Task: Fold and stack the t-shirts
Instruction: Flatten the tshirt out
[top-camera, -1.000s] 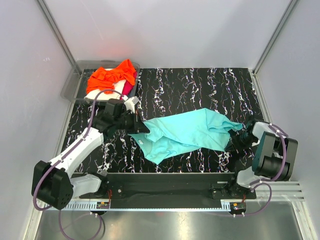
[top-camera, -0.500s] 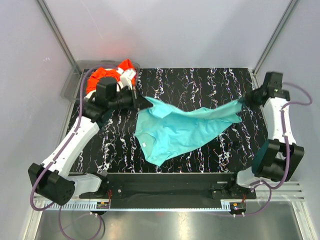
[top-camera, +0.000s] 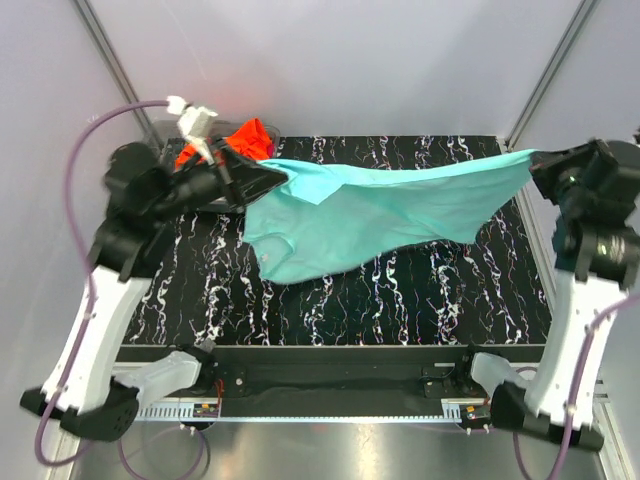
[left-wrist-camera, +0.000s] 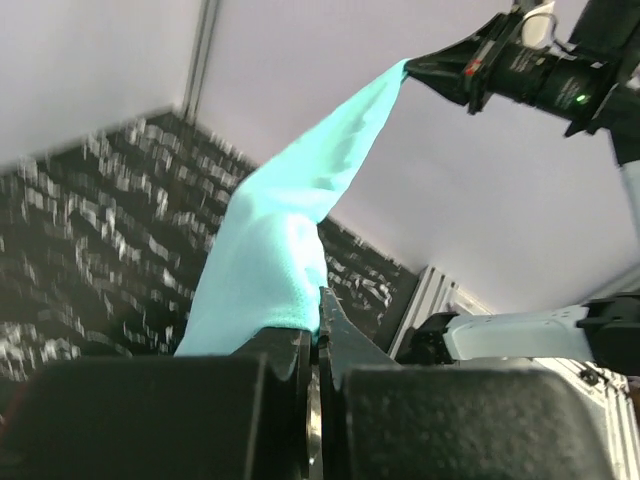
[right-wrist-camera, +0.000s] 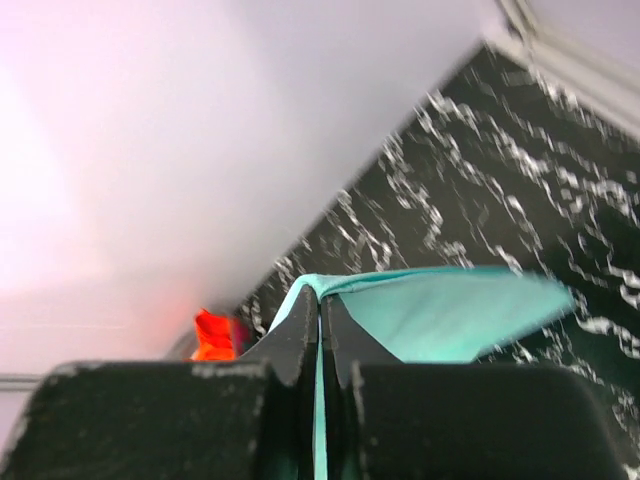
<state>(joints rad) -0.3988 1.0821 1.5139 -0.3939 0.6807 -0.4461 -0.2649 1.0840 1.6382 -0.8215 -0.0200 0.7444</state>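
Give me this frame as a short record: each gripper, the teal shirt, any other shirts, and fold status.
left gripper: shut on one end of the teal shirt
right gripper: shut on the opposite end
teal shirt: held stretched between both grippers above the table, left part sagging
orange shirt: bunched at the back left, partly hidden by the left arm
fold status: teal shirt not yet folded
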